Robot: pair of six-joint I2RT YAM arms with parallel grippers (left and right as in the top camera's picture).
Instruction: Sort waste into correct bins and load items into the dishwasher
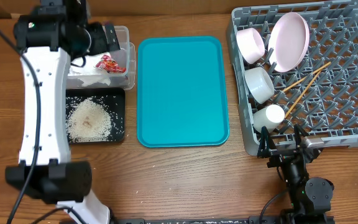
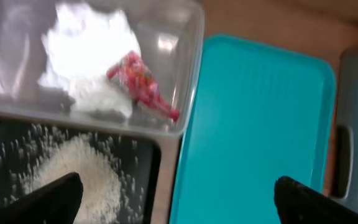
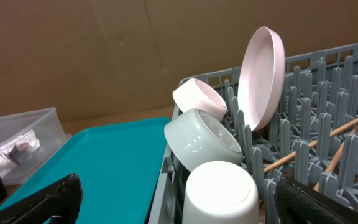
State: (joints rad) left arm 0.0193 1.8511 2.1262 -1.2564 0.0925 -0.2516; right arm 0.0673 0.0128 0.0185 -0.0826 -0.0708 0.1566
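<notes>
Sorting and loading both look done; I judge this the closing step.

Waste: the crumpled white paper napkin (image 2: 89, 53) and the small red-and-white crinkled wrapper (image 2: 143, 84) lie together inside the clear rectangular plastic tub (image 1: 130, 68). The loose white rice grains (image 1: 89, 121) sit heaped in the shallow black rectangular tray (image 1: 118, 99), just in front of the tub.

Dishes: all are in the large grey plastic dish rack (image 1: 353, 68) at the right. The round pale pink plate (image 1: 289, 40) stands on edge between pegs, with the small white bowl (image 1: 250, 45) beside it. The pale blue-grey bowl (image 1: 260, 84) and the white cup (image 1: 269, 116) lie tipped along the rack's near-left side. The two thin wooden chopsticks (image 1: 306, 81) lie slanted across the grid. The teal plastic serving tray (image 1: 182, 90) in the middle carries nothing.

Grippers: the left gripper (image 2: 176, 183) hangs over the tub and black tray, jaws spread wide, holding nothing. The right gripper (image 3: 176, 185) sits low at the rack's front-left corner facing the cup, jaws also wide apart and empty.

Next move, my guess: nothing is left to grasp on the wooden tabletop (image 1: 185, 180). Each arm just needs to lift straight off and pull back. The left should clear the tub rim; the right should avoid nudging the cup or the rack wall.
</notes>
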